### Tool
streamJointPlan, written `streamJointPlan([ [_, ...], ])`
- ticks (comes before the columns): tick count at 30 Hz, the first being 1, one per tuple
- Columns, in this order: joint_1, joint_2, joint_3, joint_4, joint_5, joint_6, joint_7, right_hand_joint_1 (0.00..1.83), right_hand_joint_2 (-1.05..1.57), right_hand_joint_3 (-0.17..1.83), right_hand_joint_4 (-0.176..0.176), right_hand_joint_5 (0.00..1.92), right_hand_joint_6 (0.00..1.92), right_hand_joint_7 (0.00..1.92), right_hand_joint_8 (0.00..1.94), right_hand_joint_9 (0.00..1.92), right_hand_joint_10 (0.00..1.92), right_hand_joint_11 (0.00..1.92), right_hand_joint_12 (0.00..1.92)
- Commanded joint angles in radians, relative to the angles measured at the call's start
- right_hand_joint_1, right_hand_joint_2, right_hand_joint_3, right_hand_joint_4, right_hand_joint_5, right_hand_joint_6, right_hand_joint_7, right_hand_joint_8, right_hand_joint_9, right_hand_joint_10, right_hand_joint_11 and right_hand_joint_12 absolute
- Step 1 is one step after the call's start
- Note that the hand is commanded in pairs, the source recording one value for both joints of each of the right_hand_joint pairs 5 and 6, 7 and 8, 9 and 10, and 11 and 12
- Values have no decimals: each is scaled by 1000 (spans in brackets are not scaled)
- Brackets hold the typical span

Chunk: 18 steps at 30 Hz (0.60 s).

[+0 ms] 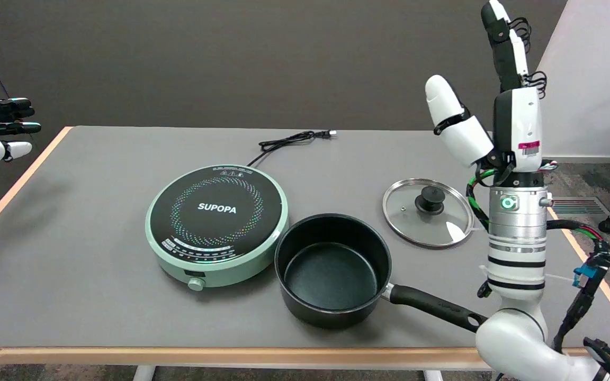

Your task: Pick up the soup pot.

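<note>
The right hand (501, 106) is raised, fingers spread, grasping nothing: the approach step. Next, it must descend to the soup pot (332, 267) handle (434, 308) at 4 o'clock.

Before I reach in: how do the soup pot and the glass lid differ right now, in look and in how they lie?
The soup pot is black and opaque; the glass lid is clear with a metal rim and a black knob. The pot stands open, mouth up and empty, beside the green cooker; the lid lies flat, apart from the pot, further back on the right. The pot has a long handle pointing toward the right arm; the lid has only its knob. Both rest on the grey table, untouched by the raised right hand.
</note>
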Motion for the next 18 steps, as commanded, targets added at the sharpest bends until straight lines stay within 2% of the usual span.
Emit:
streamJointPlan([
  [1, 5, 5, 72, 13, -21, -122, 56, 617, 1089, 239, -112, 166, 166, 166, 166, 166, 166, 166, 166],
  [3, 6, 7, 69, 28, -54, -142, 54, 627, 1058, 248, -110, 165, 165, 165, 165, 165, 165, 165, 165],
  [5, -2, 5, 60, 68, -96, -178, 43, 706, 765, 310, -87, 153, 153, 153, 153, 153, 153, 153, 153],
  [7, -28, -11, 54, 100, -119, -199, -56, 760, 601, 323, -95, 142, 142, 142, 142, 142, 142, 142, 142],
  [8, -37, -21, 50, 105, -129, -194, -102, 833, 427, 365, -98, 121, 121, 121, 121, 121, 121, 121, 121],
  [10, -48, -49, 31, 106, -153, -172, -179, 891, 262, 441, -100, 64, 64, 64, 64, 64, 64, 64, 64],
  [13, -57, -108, -14, 104, -193, -145, -324, 944, 159, 493, -116, 57, 57, 57, 57, 57, 57, 57, 57],
  [16, -64, -164, -51, 104, -250, -134, -507, 999, 87, 536, -116, 61, 61, 61, 61, 61, 61, 61, 61],
  [18, -62, -210, -101, 99, -277, -128, -667, 1008, 44, 585, -136, 61, 61, 61, 61, 61, 61, 61, 61],
])
